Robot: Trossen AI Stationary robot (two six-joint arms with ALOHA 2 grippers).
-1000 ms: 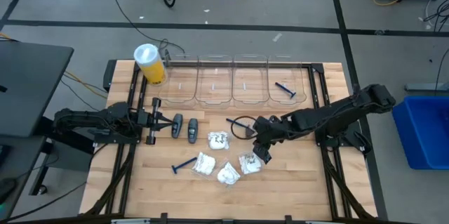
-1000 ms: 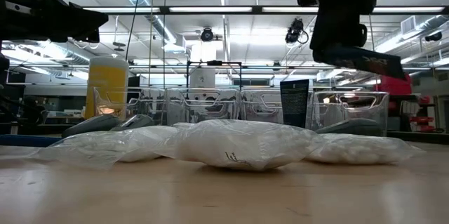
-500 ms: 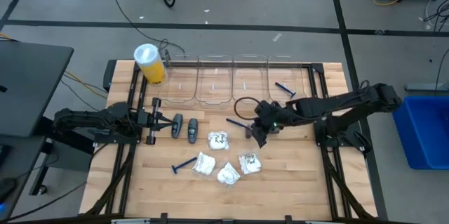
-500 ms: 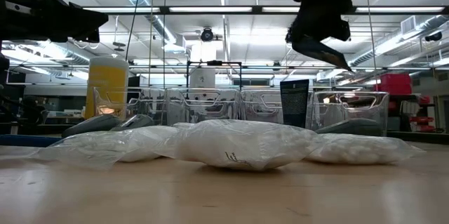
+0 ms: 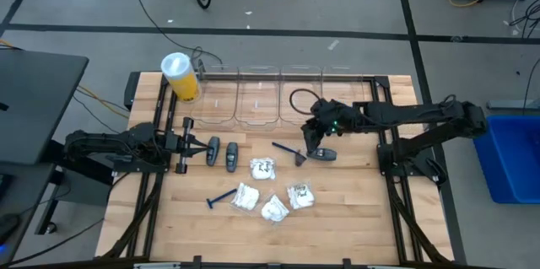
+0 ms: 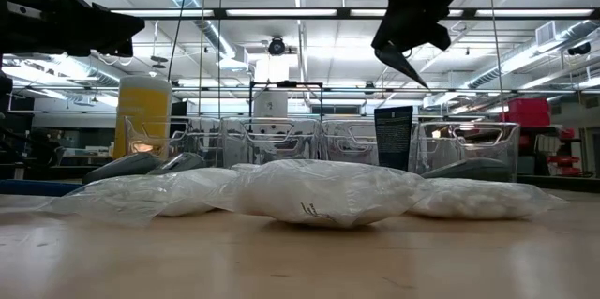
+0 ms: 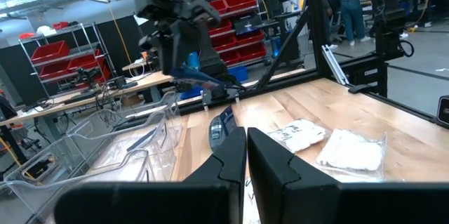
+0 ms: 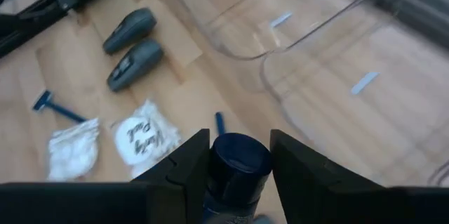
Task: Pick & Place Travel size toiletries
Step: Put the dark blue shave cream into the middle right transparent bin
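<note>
On the wooden table (image 5: 354, 210), the right gripper (image 8: 237, 155) is holding a dark blue-capped bottle (image 8: 238, 162) just short of the clear bins (image 5: 278, 100), risking slipping; the left gripper (image 7: 246, 155) is resting pinched shut.

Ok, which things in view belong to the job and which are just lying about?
Job: blue razors, dark grey pieces, white packets, clear bins, dark-capped item between the right fingers.
Lying about: yellow cylinder, blue crate.

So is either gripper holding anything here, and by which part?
The right gripper is shut on a dark blue cylindrical item, pinched at its sides near the rounded end. The left gripper is shut, empty.
</note>
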